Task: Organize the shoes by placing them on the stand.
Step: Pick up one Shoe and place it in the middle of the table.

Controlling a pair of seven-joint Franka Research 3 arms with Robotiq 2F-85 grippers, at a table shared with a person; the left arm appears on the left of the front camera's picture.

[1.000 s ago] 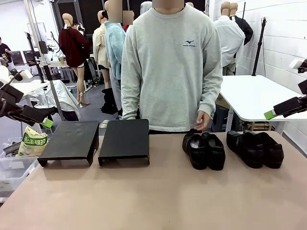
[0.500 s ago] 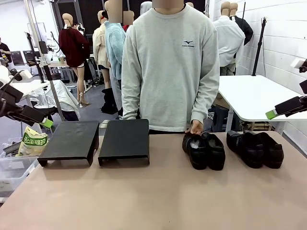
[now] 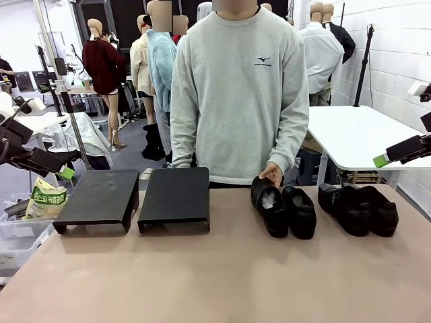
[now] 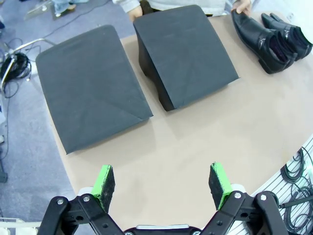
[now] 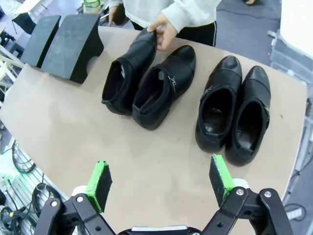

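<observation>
— While both arms hang above the table (image 3: pixel 215 286), how do the claws stand?
— The left gripper (image 4: pixel 161 179) and right gripper (image 5: pixel 160 179) are spread wide, nothing between their pads.
— And the shoes (image 3: pixel 300 212)?
— They're on the tabletop. Seen from the front, one pair is at two o'clock from its middle and the other pair (image 3: pixel 359 208) nearer three. A person's hand (image 3: pixel 273 173) holds the leftmost shoe's toe. The stands (image 3: pixel 175 194) sit at ten and eleven.

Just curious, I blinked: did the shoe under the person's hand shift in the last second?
Yes. The shoe has swung its far end left, toward the nearer stand, away from its partner shoe.
</observation>
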